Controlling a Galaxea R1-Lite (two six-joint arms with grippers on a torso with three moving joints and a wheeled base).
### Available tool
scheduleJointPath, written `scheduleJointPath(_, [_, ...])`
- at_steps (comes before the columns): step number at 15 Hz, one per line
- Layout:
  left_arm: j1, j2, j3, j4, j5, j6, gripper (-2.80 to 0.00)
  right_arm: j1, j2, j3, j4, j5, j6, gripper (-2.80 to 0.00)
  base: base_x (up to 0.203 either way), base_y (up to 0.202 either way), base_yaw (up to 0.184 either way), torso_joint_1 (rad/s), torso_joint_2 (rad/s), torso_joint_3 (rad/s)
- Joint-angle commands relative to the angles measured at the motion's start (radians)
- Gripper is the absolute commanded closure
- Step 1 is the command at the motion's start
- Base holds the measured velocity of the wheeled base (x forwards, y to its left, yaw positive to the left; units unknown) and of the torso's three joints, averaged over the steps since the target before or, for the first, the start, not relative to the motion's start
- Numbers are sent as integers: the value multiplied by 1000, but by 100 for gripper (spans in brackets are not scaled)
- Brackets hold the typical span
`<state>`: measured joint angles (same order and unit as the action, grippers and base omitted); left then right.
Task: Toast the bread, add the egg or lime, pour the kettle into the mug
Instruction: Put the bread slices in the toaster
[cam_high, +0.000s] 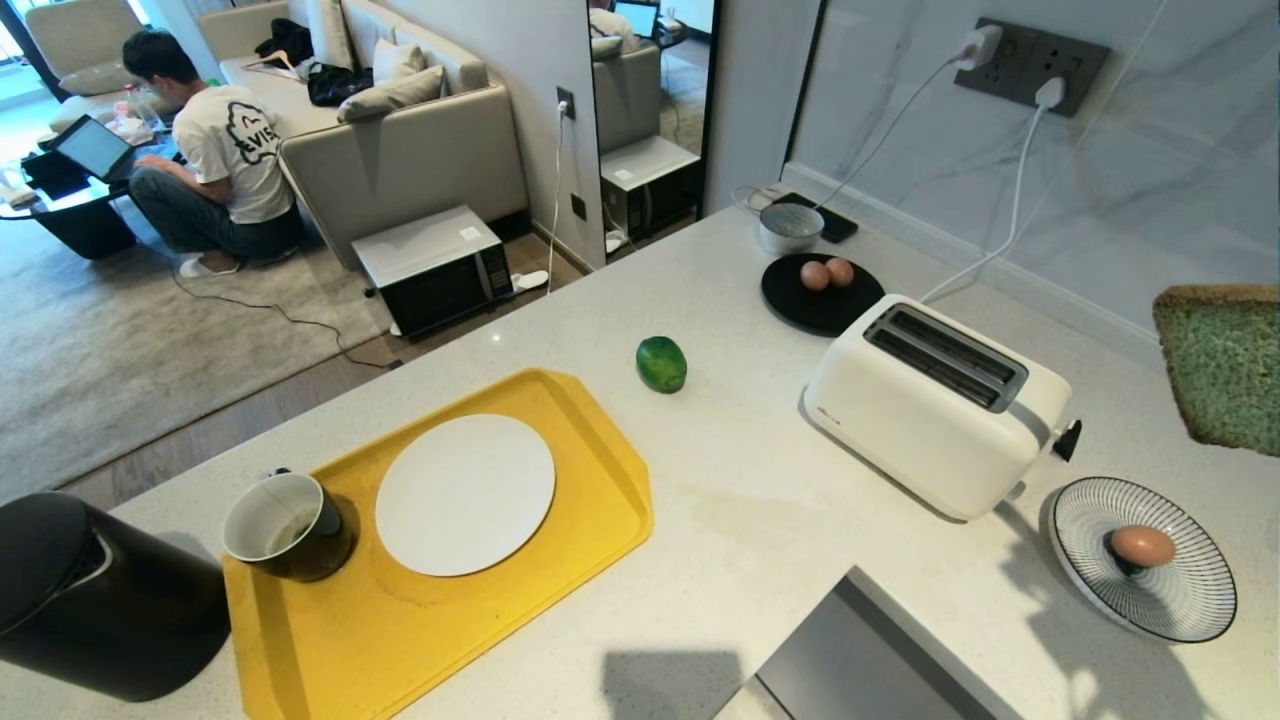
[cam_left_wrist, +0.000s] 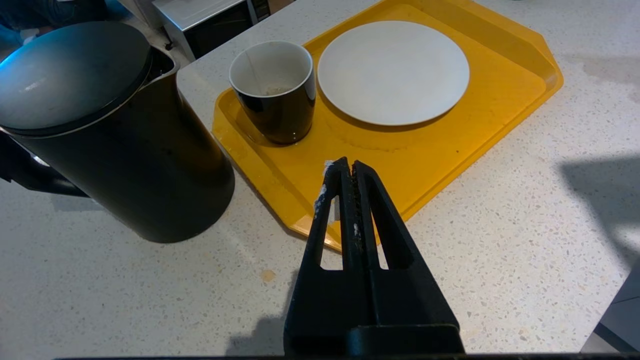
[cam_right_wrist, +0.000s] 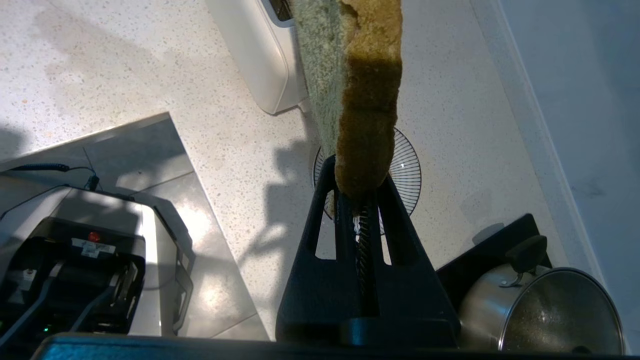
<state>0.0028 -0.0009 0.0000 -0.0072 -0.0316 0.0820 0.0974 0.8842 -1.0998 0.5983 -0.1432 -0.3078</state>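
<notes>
One thick slice of green-crumbed, brown-crusted bread (cam_right_wrist: 367, 95) is clamped by its lower edge in the black right gripper (cam_right_wrist: 361, 192) and is held upright in the air, above one striped plate (cam_high: 1190, 590) bearing one brown egg (cam_high: 1142, 545), with one white two-slot toaster (cam_high: 935, 405) just beyond. Two more eggs (cam_high: 826, 273) are seen on one black plate (cam_high: 800, 305). The left gripper (cam_left_wrist: 347, 170) is closed on nothing above one yellow tray (cam_left_wrist: 500, 100); ahead of it one white plate (cam_left_wrist: 393, 72) and one dark mug (cam_left_wrist: 273, 92) are carried, and one matte-black kettle (cam_left_wrist: 115, 135) is set beside. One glossy green lime (cam_high: 661, 363) is left on the counter (cam_high: 740, 520) well apart.
</notes>
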Motion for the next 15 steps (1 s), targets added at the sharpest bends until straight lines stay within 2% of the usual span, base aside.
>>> scheduleJointPath(1, [0, -1, 0, 0, -1, 15, 0, -1, 27, -6, 4, -2, -9, 0, 0, 0, 0, 0, 0, 0])
scheduleJointPath(4, [0, -1, -2, 1, -2, 22, 0, -1, 102, -43, 4, -3, -17, 0, 0, 0, 0, 0, 0, 0])
scheduleJointPath(9, [0, -1, -1, 0, 12, 13, 0, -1, 253, -182, 5, 0, -46, 0, 14, 0, 0, -1, -1, 1])
scheduleJointPath(12, [0, -1, 0, 0, 10, 8, 0, -1, 280, -201, 3, 2, -58, 0, 150, 0, -1, 2, -4, 1])
scheduleJointPath(15, [0, -1, 0, 0, 13, -8, 0, -10, 289, -206, 5, 17, -57, 0, 0, 0, 0, 9, 7, -6])
